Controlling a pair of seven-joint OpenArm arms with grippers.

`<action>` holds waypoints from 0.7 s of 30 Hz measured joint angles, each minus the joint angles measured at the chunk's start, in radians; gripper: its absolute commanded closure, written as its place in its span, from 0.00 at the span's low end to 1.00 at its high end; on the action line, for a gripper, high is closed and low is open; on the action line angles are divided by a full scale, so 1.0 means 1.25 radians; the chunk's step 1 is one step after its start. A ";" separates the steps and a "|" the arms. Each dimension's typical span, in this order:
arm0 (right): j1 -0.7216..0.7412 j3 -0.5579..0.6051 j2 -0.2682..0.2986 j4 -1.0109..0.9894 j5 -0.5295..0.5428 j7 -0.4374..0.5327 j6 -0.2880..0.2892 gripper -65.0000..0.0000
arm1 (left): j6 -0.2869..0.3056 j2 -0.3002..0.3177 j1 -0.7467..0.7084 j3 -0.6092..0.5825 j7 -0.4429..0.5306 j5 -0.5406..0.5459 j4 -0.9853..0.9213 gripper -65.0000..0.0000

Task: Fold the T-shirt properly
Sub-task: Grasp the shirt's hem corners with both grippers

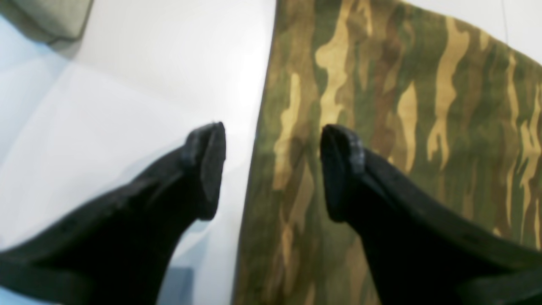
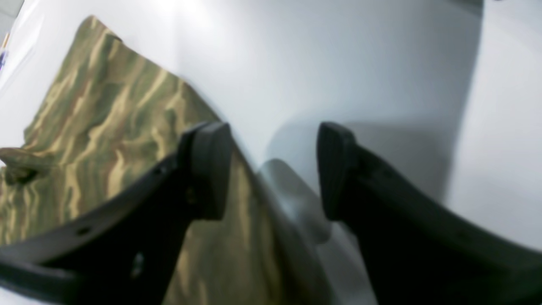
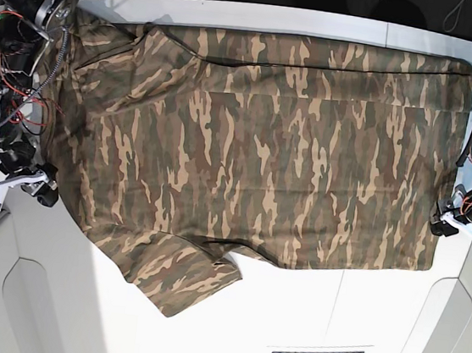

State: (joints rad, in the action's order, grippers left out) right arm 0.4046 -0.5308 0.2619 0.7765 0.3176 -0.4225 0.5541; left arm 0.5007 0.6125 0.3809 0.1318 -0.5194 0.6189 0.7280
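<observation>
Going left to right in the base view. Right gripper (image 3: 37,185) sits at the left edge of the desk (image 3: 306,312), just beside the sleeve/collar end of the T-shirt (image 3: 265,146). Its wrist view shows the jaws standing wide apart, nothing between them, with the T-shirt (image 2: 97,127) edge running under the left fingertip (image 2: 209,169) and bare desk (image 2: 338,63) under the other.

T-shirt lies spread flat across the desk, camouflage print, long axis running side to side between the two arms, collar end toward the left of the base view, hem toward the right. One short sleeve (image 3: 178,276) sticks out toward the near edge; not folded yet.

Left gripper (image 3: 450,225) is at the right edge, next to the hem corner. In its wrist view, left gripper (image 1: 273,169) has jaws wide open and empty, straddling the straight edge of the T-shirt (image 1: 402,127): one fingertip (image 1: 338,169) over cloth, the other over white desk (image 1: 127,106).

Each arm looks about equally near its own end. Likely next is pinching both edges for a first fold across the long axis.
</observation>
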 measured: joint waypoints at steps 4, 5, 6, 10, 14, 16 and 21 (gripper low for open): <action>0.003 0.001 -0.033 0.000 0.000 0.030 0.002 0.50 | -0.005 -0.035 0.024 0.000 0.001 -0.006 -0.002 0.41; 0.003 0.001 -0.040 0.000 0.000 0.036 0.003 0.50 | -0.005 -0.047 0.029 0.000 0.001 -0.009 -0.001 0.41; 0.003 0.002 -0.046 -0.001 0.000 0.039 0.003 0.50 | -0.005 -0.058 0.035 0.000 0.001 -0.011 -0.001 0.41; 0.003 0.002 -0.059 -0.001 -0.001 0.041 0.019 0.50 | -0.012 -0.078 0.041 0.000 0.004 -0.029 -0.001 0.41; 0.003 0.048 -0.068 -0.001 0.000 0.041 0.021 0.51 | -0.011 -0.078 0.041 0.000 0.003 -0.028 -0.001 0.42; 0.005 0.095 -0.072 -0.001 0.003 0.042 0.024 0.56 | -0.012 -0.079 0.041 0.000 0.003 -0.029 -0.001 0.42; 0.005 0.193 -0.072 -0.001 0.005 0.041 0.024 0.79 | -0.012 -0.080 0.041 0.000 -0.009 -0.035 -0.001 0.64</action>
State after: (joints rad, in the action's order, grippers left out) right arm 0.4103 -0.2901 0.1715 0.7757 0.3241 -0.3717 0.5838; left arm 0.4862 0.5129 0.4324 0.1318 -0.5301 0.5755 0.7265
